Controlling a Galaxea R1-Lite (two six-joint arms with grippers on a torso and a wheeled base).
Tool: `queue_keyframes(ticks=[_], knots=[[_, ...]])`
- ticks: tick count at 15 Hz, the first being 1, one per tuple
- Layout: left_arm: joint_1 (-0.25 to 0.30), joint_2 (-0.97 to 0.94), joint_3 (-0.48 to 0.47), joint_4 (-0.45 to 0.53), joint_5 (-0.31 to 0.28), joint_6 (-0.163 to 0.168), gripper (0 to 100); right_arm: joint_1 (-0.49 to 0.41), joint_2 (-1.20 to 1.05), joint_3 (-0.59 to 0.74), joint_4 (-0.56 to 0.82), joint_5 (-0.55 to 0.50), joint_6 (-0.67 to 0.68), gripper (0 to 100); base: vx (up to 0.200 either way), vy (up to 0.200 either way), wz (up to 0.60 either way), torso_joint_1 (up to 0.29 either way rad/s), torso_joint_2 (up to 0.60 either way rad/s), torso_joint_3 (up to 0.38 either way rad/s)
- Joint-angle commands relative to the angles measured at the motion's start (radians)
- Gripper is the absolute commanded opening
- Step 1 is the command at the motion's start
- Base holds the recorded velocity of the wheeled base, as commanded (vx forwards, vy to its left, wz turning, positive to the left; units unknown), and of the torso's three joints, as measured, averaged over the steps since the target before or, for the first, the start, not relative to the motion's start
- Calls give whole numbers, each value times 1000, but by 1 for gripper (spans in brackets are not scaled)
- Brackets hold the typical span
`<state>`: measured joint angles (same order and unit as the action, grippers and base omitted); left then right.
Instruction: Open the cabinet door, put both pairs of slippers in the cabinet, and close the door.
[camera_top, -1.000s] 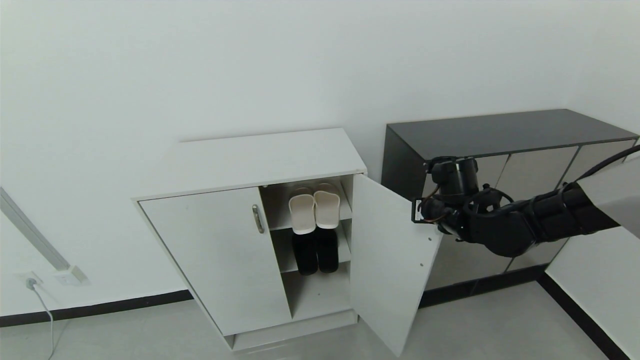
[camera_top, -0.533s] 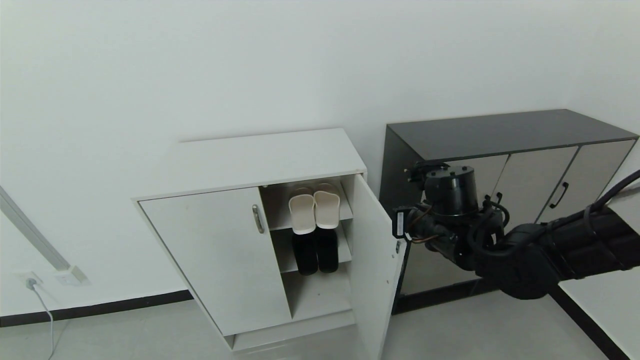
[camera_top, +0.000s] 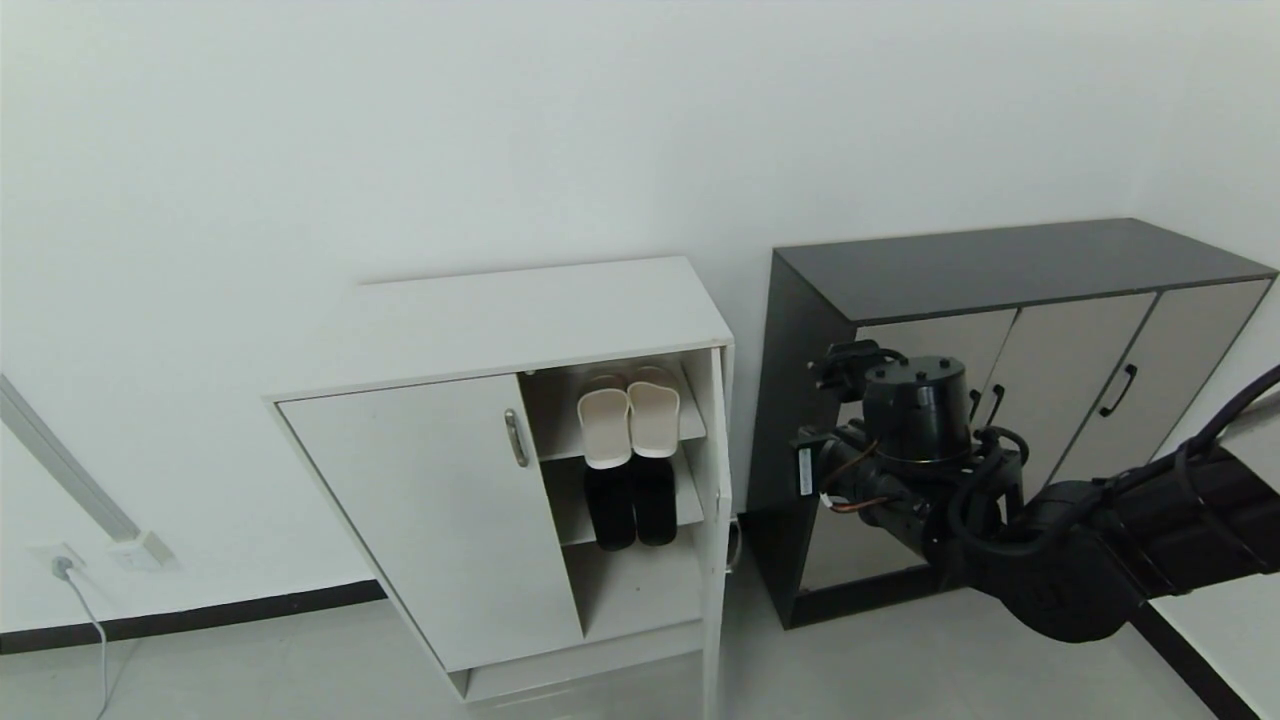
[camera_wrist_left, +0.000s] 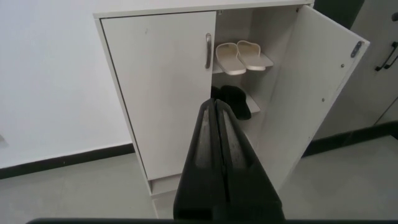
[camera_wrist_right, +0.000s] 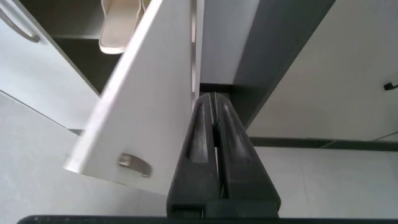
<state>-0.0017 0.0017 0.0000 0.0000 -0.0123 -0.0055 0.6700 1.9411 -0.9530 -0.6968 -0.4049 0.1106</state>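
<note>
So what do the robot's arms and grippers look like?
The right arm is chunky and black, with a round bolted drum, looping black cables and thin orange wires. Both the left gripper and right gripper are long, flat and black, narrowing to the tips.

White two-door cabinet (camera_top: 540, 310) stands on the floor against the wall. The left door (camera_top: 440, 510) is shut, with a metal handle (camera_top: 514, 437) at its inner edge. The right door (camera_top: 713, 560) is open, swung out roughly square to the front and seen edge-on in the head view. White slippers (camera_top: 628, 420) lie side by side on the upper shelf; black slippers (camera_top: 632, 505) lie on the shelf directly below.
</note>
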Motion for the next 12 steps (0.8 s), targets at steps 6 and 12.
queue_keyframes(ticks=[6,12], knots=[[0,0,0,0,0,1,0,-3,4,-15,-3,0,-2,0,0,0,300,1,1,0],[0,0,0,0,0,-1,0,-23,2,-7,-38,0,-17,0,0,0,300,1,0,0]])
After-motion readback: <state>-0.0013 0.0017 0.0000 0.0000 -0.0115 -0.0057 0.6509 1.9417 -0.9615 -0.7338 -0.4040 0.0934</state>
